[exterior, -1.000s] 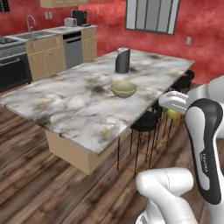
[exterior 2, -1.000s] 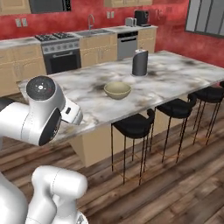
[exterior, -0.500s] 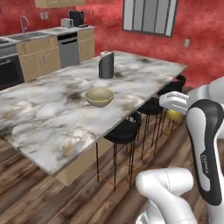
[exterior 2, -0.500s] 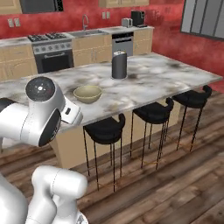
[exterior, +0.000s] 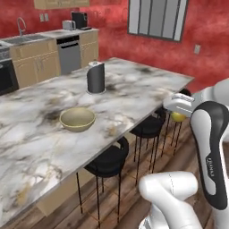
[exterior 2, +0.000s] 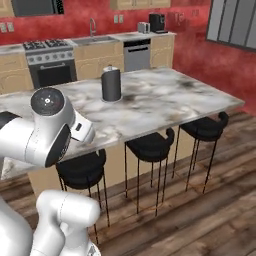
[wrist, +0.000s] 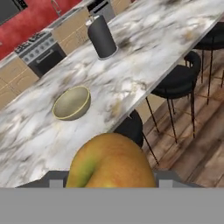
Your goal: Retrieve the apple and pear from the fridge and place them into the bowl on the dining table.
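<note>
Beyond the jaws, the dining table point(wrist: 144, 57) top lies bare around the bowl point(wrist: 71, 103). A dark cylinder point(wrist: 102, 37) stands farther off; black stools point(wrist: 177, 81) line the near edge below.

We're looking at one olive bowl point(exterior: 77, 119), one dark canister point(exterior: 95, 77), one yellow-green fruit point(wrist: 111, 162), one marble dining table point(exterior: 134, 85), and three black stools point(exterior 2: 151, 145).

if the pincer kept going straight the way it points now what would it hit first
Probably the white-grey marble dining table near its stool-side edge, right of the olive-tan bowl; depth is unclear. The pincer holds a yellow-green fruit.
</note>
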